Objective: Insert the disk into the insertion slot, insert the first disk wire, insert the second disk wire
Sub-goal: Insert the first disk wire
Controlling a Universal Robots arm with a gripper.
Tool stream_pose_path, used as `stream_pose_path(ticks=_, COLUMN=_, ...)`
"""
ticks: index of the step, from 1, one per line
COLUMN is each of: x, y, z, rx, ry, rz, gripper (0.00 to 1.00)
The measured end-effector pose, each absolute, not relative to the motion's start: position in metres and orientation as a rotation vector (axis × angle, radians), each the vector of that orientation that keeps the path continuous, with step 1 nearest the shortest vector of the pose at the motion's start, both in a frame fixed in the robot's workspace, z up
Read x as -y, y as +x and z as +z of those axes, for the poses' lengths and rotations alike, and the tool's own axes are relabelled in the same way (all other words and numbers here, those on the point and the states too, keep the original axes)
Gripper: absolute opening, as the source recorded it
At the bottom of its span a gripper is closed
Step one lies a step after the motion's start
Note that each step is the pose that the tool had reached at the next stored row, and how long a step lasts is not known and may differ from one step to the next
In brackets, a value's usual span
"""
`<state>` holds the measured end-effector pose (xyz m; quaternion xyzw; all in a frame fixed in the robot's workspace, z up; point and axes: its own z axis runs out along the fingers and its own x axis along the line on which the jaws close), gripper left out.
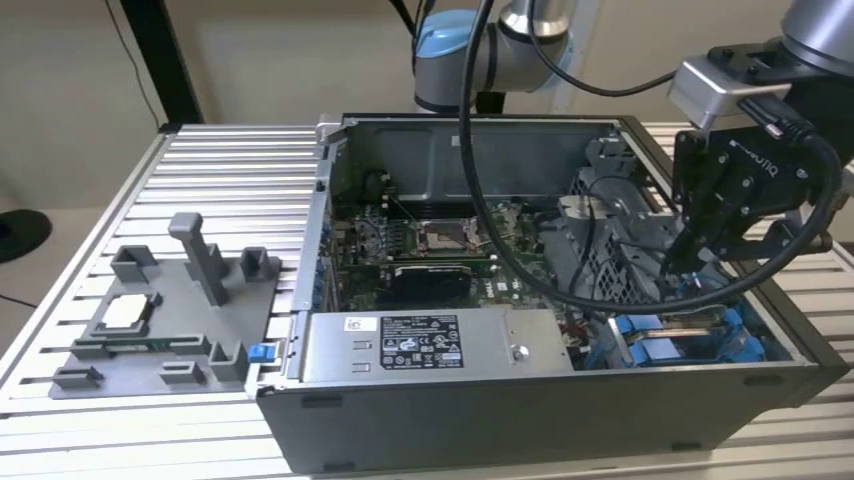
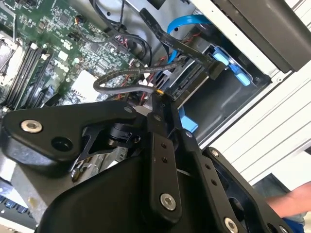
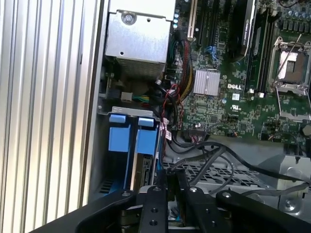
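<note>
The disk (image 3: 144, 167) sits in the insertion slot (image 3: 104, 145) of the open computer case, its blue carrier frame (image 3: 132, 136) showing at the bay's mouth. The same bay with blue fittings (image 1: 687, 340) lies at the case's front corner on the exterior view's right. My gripper (image 1: 697, 262) hangs just above that bay. In both wrist views its black fingers (image 2: 158, 141) come together, shut on the end of a black sleeved disk wire (image 2: 121, 75), close to the disk's end (image 2: 187, 82). Another black wire (image 3: 218, 150) loops over the grey metal cage.
A grey power-supply box (image 1: 427, 343) fills the case's front. The motherboard (image 1: 427, 250) lies behind it. A grey fixture (image 1: 160, 310) stands on the slatted table (image 1: 227, 160) at the exterior view's left. A person's hand (image 2: 291, 204) shows beside the case.
</note>
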<state>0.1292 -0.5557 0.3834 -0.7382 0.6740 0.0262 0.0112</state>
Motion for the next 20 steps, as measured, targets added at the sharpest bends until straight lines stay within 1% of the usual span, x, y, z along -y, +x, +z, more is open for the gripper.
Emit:
stream_pose_path(ticks=9, x=0.5640, y=0.1326, z=0.3827, rx=-2.122, ry=-2.323, rz=0.043, gripper=0.00)
stream_pose_path(ticks=20, x=0.5643, y=0.1328, z=0.3825, rx=-2.124, ry=-2.325, rz=0.039, gripper=0.00)
